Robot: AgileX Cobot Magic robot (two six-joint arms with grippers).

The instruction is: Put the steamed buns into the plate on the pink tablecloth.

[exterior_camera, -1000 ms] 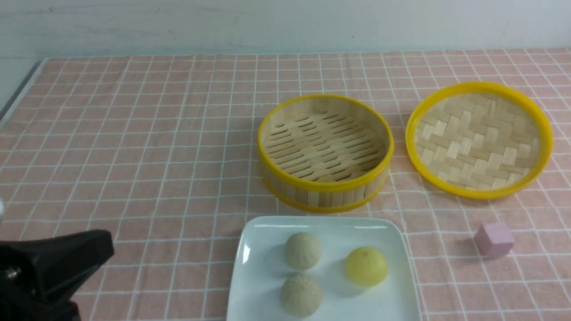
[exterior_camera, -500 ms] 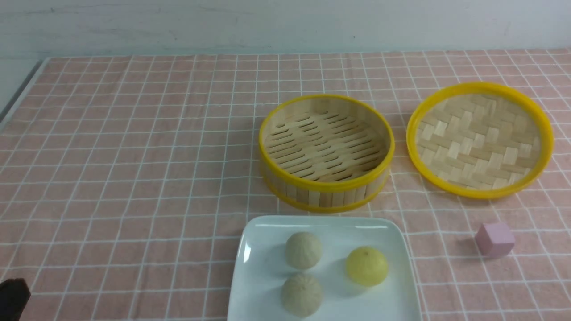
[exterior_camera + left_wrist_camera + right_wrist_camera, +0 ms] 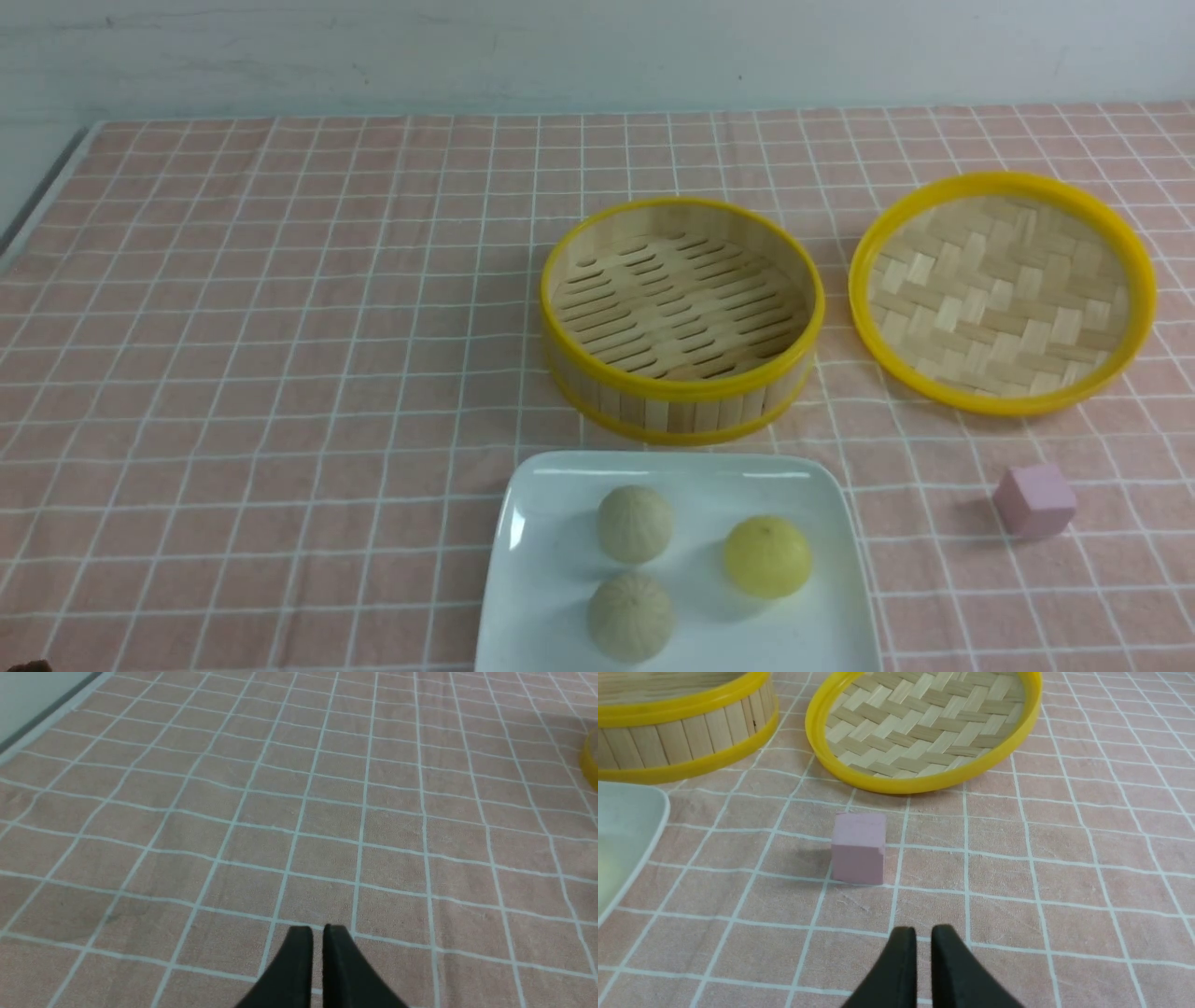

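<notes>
A: Going left to right, what is showing?

B: The left gripper (image 3: 317, 933) is hanging over bare pink tablecloth (image 3: 280, 327), jaws a sliver apart, grasping nothing. At lower centre, the three steamed buns (image 3: 635, 523) are sitting in the plate (image 3: 541, 560).

A: And the right gripper (image 3: 923, 935)?

B: Barely parted too, empty, near the pink cube (image 3: 858, 848). The task is looking finished.

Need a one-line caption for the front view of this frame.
Three steamed buns sit on the white plate on the pink tablecloth, before an empty bamboo steamer, its lid and a pink cube.
</notes>
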